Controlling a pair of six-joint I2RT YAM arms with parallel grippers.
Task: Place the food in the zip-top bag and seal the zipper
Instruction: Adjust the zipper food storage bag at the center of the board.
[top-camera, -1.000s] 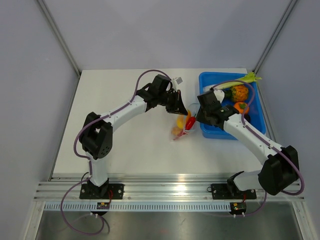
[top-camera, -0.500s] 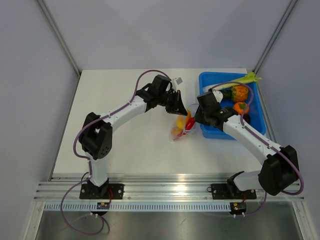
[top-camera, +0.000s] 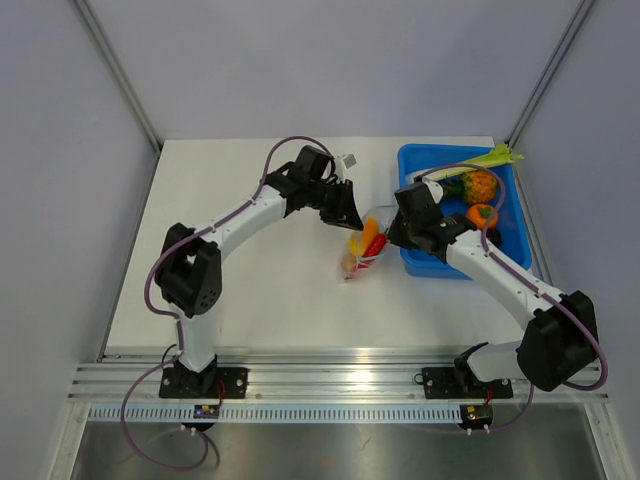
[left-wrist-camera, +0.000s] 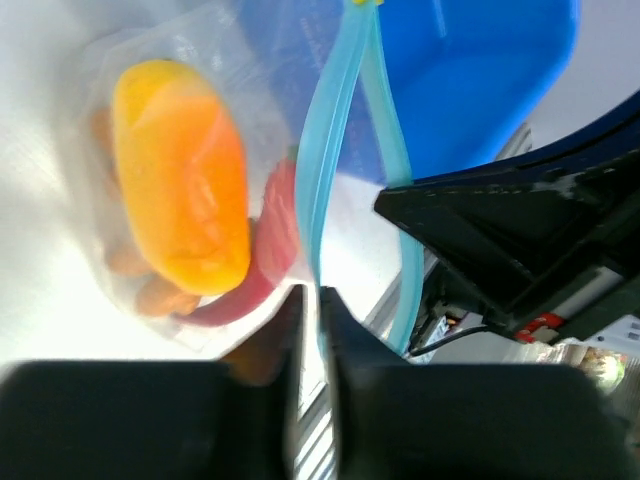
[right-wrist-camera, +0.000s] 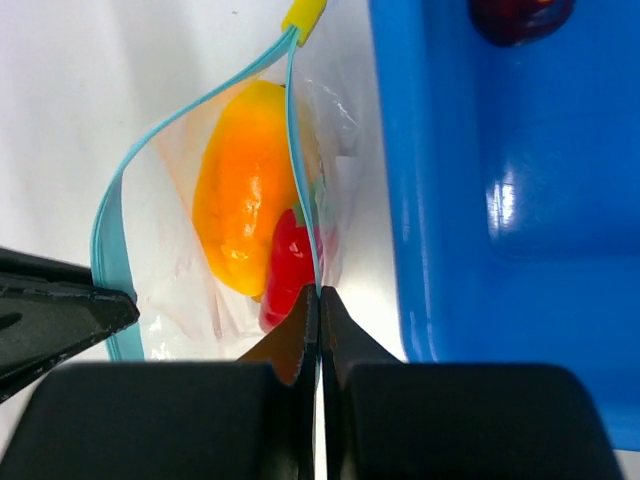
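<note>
The left gripper (left-wrist-camera: 310, 298), unlike the right gripper (right-wrist-camera: 318, 296) clamped shut on the zipper (left-wrist-camera: 335, 150), had begun to open at the mouth of the filled zip-top bag (right-wrist-camera: 170, 290).

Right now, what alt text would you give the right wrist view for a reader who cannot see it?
The right hand pinches one side of the zipper of a clear zip-top bag, whose mouth gapes open. The left hand is at the other side; a yellow-orange piece and a red piece lie inside, a blue tray beside it.
</note>
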